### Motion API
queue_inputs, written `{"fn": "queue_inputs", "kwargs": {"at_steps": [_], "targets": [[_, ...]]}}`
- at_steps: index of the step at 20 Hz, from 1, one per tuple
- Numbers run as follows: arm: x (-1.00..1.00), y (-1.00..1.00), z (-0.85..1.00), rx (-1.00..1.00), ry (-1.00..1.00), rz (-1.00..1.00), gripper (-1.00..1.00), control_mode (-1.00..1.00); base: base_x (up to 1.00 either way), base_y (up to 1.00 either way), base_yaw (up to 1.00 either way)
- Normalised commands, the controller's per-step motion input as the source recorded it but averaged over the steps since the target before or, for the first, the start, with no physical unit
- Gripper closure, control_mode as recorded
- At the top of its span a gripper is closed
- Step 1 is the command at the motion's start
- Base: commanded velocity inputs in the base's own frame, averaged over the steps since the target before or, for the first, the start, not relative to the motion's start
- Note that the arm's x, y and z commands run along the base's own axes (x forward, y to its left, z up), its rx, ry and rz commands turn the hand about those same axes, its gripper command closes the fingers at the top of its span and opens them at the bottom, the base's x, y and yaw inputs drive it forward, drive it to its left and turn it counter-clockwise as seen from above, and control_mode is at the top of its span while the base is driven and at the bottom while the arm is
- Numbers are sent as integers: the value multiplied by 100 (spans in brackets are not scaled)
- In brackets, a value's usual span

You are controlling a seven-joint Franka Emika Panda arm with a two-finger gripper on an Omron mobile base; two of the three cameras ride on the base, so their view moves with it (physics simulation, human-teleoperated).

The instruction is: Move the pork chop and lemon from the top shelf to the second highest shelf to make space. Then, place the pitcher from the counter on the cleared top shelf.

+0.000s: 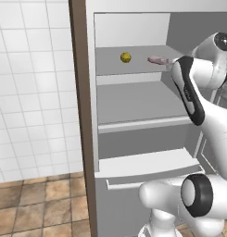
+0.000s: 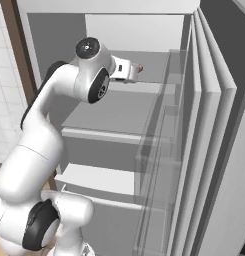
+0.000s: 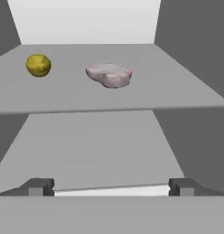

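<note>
Two small dark fingertips [image 3: 36, 187] stand as far apart as they go, with nothing between them; the gripper [image 3: 109, 187] hangs in front of the open fridge, level with the gap between the upper shelves and well short of either food item.

Ahead and slightly above, the small flat oval slab of pale pink pork chop [image 3: 109, 75] lies near the middle of the flat pale grey top shelf [image 3: 177, 87], and the small round yellow lemon [image 3: 38, 65] sits apart from it, toward the left wall. Below it, the second highest shelf [image 3: 95, 146], another pale grey slab with a white front rim, is bare.

I judge the chop to be light, soft and a little slick. It would likely sag if pinched at one end, so a grip across its short width near the middle seems safest. The lemon looks firm but apt to roll, so the jaws should close on its widest part.

Room is tight vertically: the front rim of the top shelf must be cleared going in and coming out. Grey side walls close in on both sides, though the lower shelf offers open space for setting things down.
</note>
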Motion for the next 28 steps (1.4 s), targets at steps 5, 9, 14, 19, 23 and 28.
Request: {"fn": "queue_inputs", "kwargs": {"at_steps": [5, 9, 14, 19, 23, 28], "targets": [[70, -2, 0, 0, 0, 0, -100, -100, 0, 0, 0], [72, -1, 0, 0, 2, 0, -100, -100, 0, 0, 0], [57, -10, 0, 2, 3, 2, -100, -100, 0, 0, 0], [46, -17, 0, 3, 3, 6, -100, -100, 0, 0, 0], [37, -12, -6, 3, 1, 9, -100, -100, 0, 0, 0], [36, -3, -13, 1, 0, 9, -100, -100, 0, 0, 0]]}}
